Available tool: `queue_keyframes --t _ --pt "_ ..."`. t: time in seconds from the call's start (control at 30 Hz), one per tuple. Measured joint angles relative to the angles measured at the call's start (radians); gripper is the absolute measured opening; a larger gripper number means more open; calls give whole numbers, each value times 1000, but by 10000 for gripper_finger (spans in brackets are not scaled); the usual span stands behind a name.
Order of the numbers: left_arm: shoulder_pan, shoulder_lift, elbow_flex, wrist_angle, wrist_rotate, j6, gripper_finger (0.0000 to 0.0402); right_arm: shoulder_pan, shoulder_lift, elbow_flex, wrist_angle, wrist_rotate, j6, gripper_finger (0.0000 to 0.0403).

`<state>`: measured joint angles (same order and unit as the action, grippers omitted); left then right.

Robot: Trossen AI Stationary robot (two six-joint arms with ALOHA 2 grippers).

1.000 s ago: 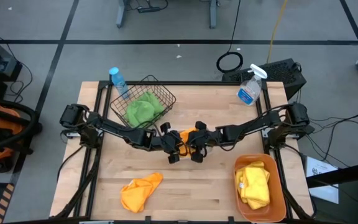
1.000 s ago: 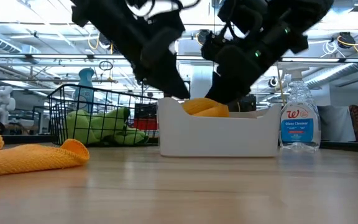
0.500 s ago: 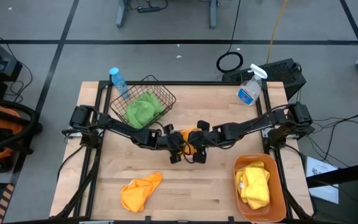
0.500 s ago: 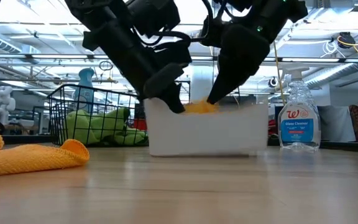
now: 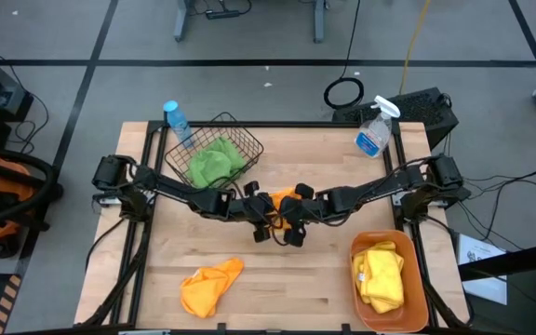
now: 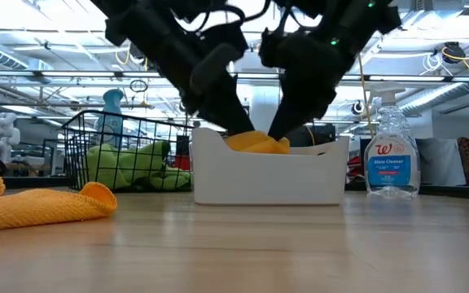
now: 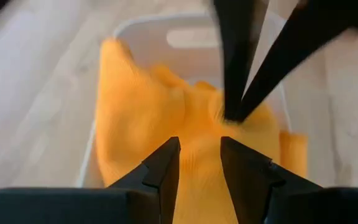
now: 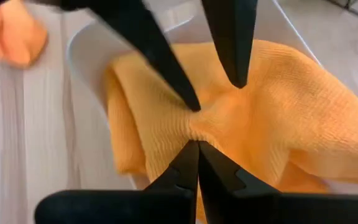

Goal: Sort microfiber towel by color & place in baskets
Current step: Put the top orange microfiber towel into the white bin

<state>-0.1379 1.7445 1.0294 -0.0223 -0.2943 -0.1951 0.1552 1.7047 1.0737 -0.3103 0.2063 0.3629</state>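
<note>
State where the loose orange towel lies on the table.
In the high view the loose orange towel lies near the front edge, left of centre, in front of the white tray and left of the orange tub.

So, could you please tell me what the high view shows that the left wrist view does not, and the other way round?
Only the high view shows the black wire basket holding green cloth, the orange tub holding yellow cloth, a loose orange towel near the front edge, and the spray bottle.

Only the left wrist view shows the left tool with its fingers apart above the cloth, and the right arm's shut fingertips pressing into it.

Both show the orange towel in the white tray, with both tools meeting over it.
</note>
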Motion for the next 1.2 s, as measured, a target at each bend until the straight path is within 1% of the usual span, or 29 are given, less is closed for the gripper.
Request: queue_keyframes --t 0.1,0.23,0.33,0.47,0.63,0.87,1.0,1.1,1.2 --pt "-2 -51 0 -27 -1 -7 125 -8 24 0 24 -14 77 4" --pt "-21 -137 0 -80 -4 -8 125 -13 60 0 57 -38 135 4" --pt "-49 -199 0 -128 -4 -26 125 -19 92 0 53 -48 174 4" --pt "-104 -258 1 -208 -10 -83 125 -21 121 4 46 -29 192 4" --pt "-203 -278 1 -349 -61 -193 125 -18 118 2 39 -9 231 4" --pt "-356 -278 0 -563 -100 -426 125 -6 89 0 51 -4 307 4" --pt "-432 -278 -1 -622 -137 -531 125 -2 89 0 55 22 313 4" --pt "-480 -278 -23 -624 -137 -590 125 -2 89 1 52 22 310 4" --pt "-530 -278 -42 -627 -136 -649 125 3 89 33 26 29 274 4"
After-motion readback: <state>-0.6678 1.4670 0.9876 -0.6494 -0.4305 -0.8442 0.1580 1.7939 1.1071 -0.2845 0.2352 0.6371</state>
